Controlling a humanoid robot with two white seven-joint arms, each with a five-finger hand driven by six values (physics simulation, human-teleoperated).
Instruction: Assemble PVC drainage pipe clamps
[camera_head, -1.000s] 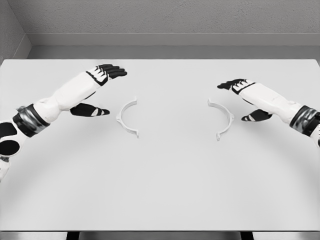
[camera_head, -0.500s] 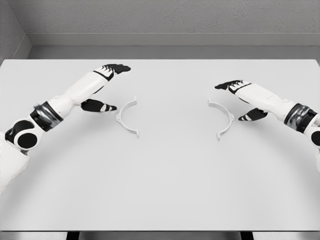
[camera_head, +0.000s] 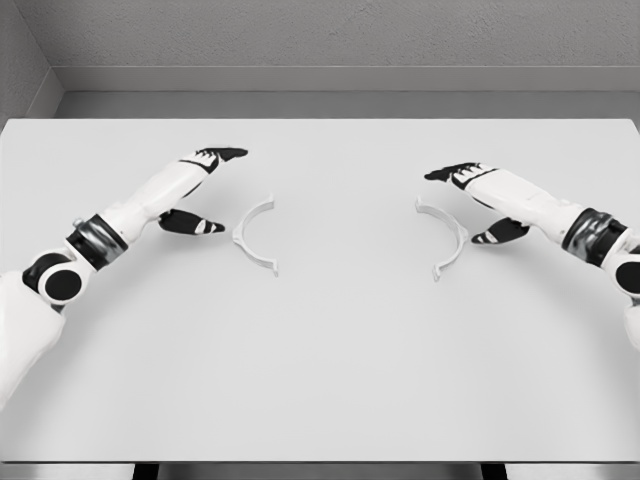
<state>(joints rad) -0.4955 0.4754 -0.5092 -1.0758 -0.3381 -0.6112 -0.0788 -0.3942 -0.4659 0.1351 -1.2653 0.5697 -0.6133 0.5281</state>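
Two white half-ring clamp pieces lie flat on the white table. The left clamp half bulges to the left; the right clamp half bulges to the right. My left hand hovers just left of the left half, fingers spread and thumb low, holding nothing. To the right of the right half, my right hand is open too, with its fingers above the piece's upper end and its thumb out beside it. Neither hand touches a piece.
A grey wall runs behind the table's far edge. The table's front edge crosses the bottom of the view.
My left hand has dropped lower and drawn slightly back to the left. My right hand has crept a little left toward the right clamp half. The pieces have not moved.
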